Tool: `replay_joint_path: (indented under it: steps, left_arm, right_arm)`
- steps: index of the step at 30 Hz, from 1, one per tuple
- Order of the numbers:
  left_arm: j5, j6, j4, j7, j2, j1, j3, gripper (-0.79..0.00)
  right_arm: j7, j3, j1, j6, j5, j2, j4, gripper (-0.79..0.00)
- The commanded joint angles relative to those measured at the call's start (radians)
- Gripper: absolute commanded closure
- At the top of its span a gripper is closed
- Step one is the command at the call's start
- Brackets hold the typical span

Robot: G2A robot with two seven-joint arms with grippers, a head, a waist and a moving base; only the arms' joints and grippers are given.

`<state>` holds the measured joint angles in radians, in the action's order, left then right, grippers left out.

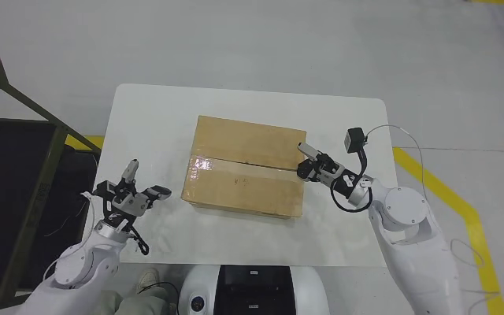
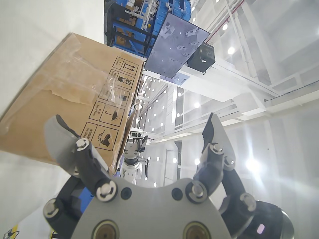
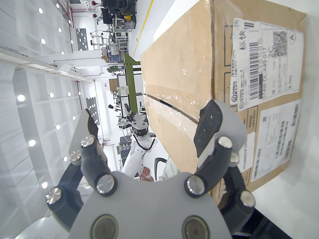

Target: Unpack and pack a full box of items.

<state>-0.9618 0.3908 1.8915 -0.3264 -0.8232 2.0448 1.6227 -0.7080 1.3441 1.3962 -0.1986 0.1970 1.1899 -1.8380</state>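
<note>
Both pairs of jaws stand wide apart, with nothing held between them. In the top view, the closed brown cardboard box (image 1: 250,142) lies at the middle of the white rectangular table (image 1: 157,110). Its flaps are shut, and clear shiny tape (image 1: 201,164) runs along the centre seam. The left gripper (image 1: 146,179) sits at the lower left of the frame, apart from the box's left end, which bears printed black handling symbols (image 2: 109,111). The right gripper (image 1: 303,160) sits right of centre, just at the box's right end by the seam; whether a finger touches the cardboard cannot be told. White paper shipping labels (image 3: 269,58) cover that end.
</note>
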Motion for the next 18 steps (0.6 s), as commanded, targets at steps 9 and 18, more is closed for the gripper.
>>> replay_joint_path:
  steps: [9, 18]
  left_arm:
    - [0.083, -0.009, -0.027, 0.102, -0.031, -0.101, -0.103, -0.785]
    - [0.068, -0.036, -0.097, 0.125, -0.062, -0.210, -0.202, -0.785]
  right_arm:
    - [0.000, 0.000, 0.000, 0.000, 0.000, 0.000, 0.000, -0.785]
    - [0.000, 0.000, 0.000, 0.000, 0.000, 0.000, 0.000, -0.785]
